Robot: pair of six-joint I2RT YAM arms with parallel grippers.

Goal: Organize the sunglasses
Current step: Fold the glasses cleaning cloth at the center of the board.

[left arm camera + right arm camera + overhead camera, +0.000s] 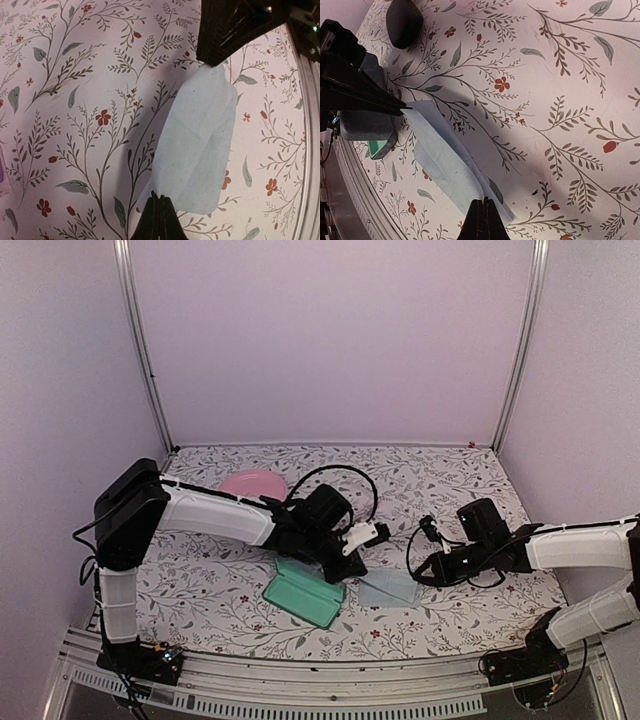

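Note:
Neither pair of sunglasses shows in any view. A small light blue cloth [388,587] lies partly folded on the floral table between the arms. My left gripper [357,563] is shut on its near corner in the left wrist view [159,201], with the cloth [200,145] stretching away towards the right gripper. My right gripper [420,575] is shut on the opposite edge in the right wrist view [483,204], where the cloth [445,155] runs to the left gripper's tip.
A rectangular case [305,592] with a green inside lies open just left of the cloth, and also shows in the right wrist view [367,125]. A black oval case [404,22] lies beyond it. A pink rounded object [252,483] sits at the back left. Black cables loop over the middle.

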